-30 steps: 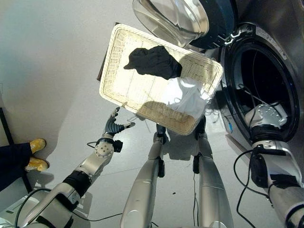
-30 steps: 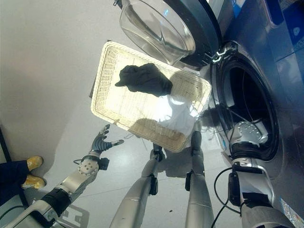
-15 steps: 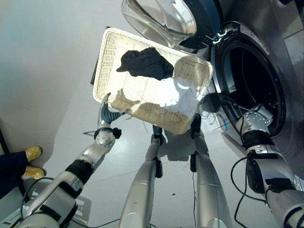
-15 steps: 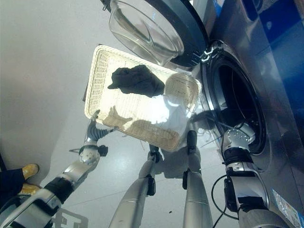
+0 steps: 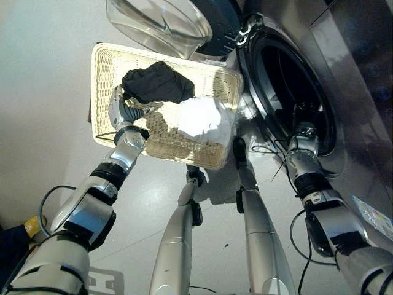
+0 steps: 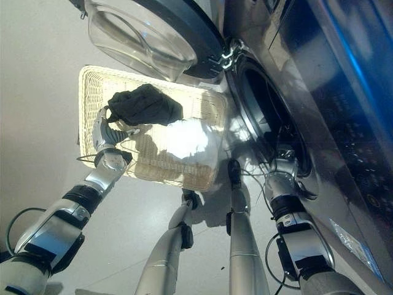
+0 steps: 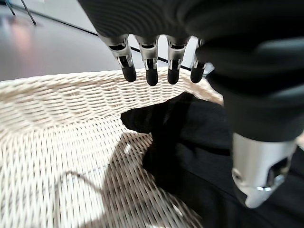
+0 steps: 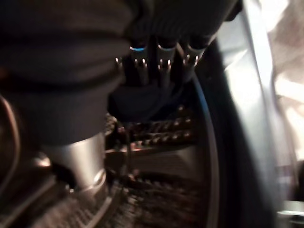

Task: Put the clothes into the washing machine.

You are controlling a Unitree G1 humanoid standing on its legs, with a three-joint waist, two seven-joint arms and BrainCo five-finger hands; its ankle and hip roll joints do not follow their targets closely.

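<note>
1. Basket position. The wicker basket (image 5: 104,74) stands on a raised support directly beside the washing machine (image 5: 344,110), with 1 short edge close to the drum opening (image 5: 288,92). This placement keeps the transfer path from basket to drum short.

2. Door. The round glass door (image 5: 159,24) is swung fully open and hangs above the basket's far edge. The drum opening is therefore unobstructed.

3. Clothes. 2 items lie in the basket. The black garment (image 5: 156,83) is bunched near the far edge. The white garment (image 5: 199,117) lies just beside it, toward the edge nearest the machine. The 2 items appear to touch.

4. Left hand. The left hand (image 5: 123,110) is inside the basket, next to the black garment. In the left wrist view its fingers (image 7: 151,76) are extended and uncurled above the black cloth, holding nothing. Judgement: the hand is set for a grasp on this garment.

5. Right hand. The right hand (image 5: 301,138) is at the lower rim of the drum opening. In the right wrist view its fingers (image 8: 164,59) point into the dark drum; whether they grip anything cannot be determined.

6. Status. Both items in the basket remain to be loaded.
</note>
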